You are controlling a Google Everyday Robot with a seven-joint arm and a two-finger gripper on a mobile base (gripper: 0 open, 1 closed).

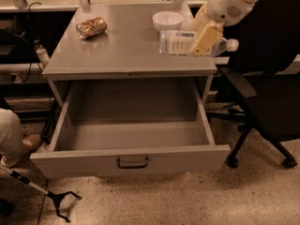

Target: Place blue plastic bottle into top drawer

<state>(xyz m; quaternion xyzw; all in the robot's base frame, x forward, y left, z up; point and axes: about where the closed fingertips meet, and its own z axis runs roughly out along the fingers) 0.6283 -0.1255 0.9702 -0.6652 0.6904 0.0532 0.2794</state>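
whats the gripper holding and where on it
The clear blue-labelled plastic bottle, held sideways by the gripper over the grey cabinet top, gripped across its body near the cap.

Dim warm light glints on the blue plastic bottle [176, 42] in the tool [202, 41] at the table's [131, 50] right.
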